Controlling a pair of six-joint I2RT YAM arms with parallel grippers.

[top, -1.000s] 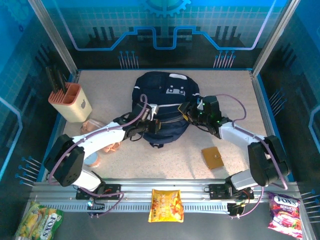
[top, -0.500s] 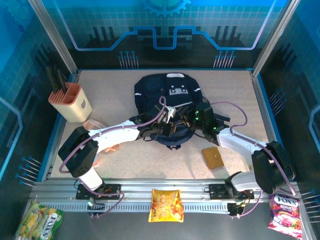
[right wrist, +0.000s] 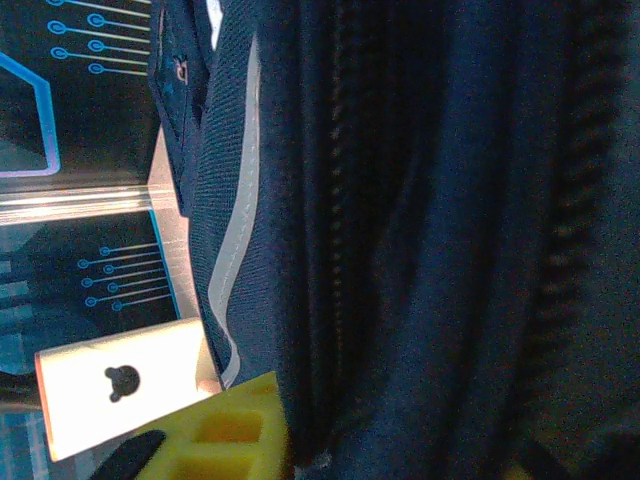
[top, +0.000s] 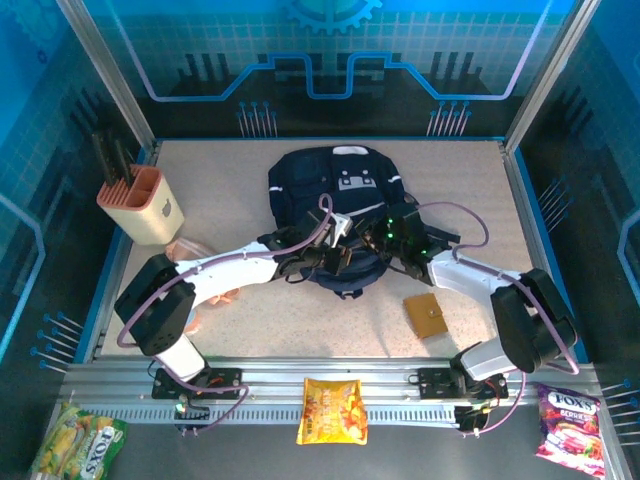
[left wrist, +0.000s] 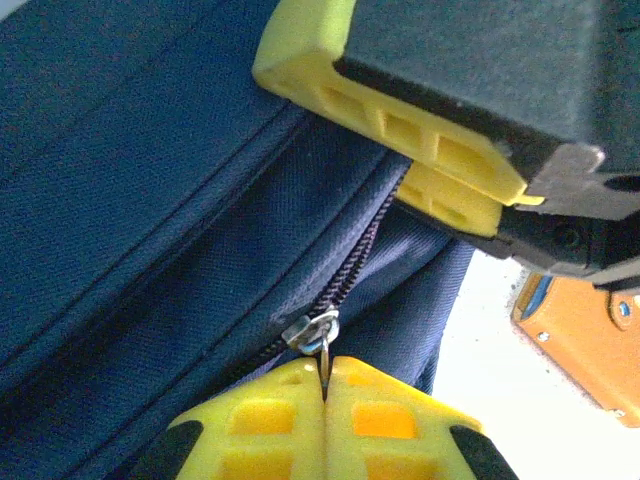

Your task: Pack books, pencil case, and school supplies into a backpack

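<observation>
Left gripper (left wrist: pixel 323 374), pressed together on the zipper pull (left wrist: pixel 311 331), should drag steadily along the teeth while the right gripper (left wrist: pixel 405 172) pinches the backpack (top: pixel 335 185) fabric taut at the table's (top: pixel 220 180) centre.

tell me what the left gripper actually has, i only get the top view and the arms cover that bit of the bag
Observer: Left wrist view: the left gripper is shut on the small metal zipper pull of the backpack.
Operator: is the zip closed past the pull
Observer: The zipper line running from the pull toward the right gripper looks closed; behind the pull I cannot tell.
Operator: and the right one, gripping or just near
Observer: Its yellow fingers appear to pinch the backpack fabric at the zipper's far end, close to the left gripper.
</observation>
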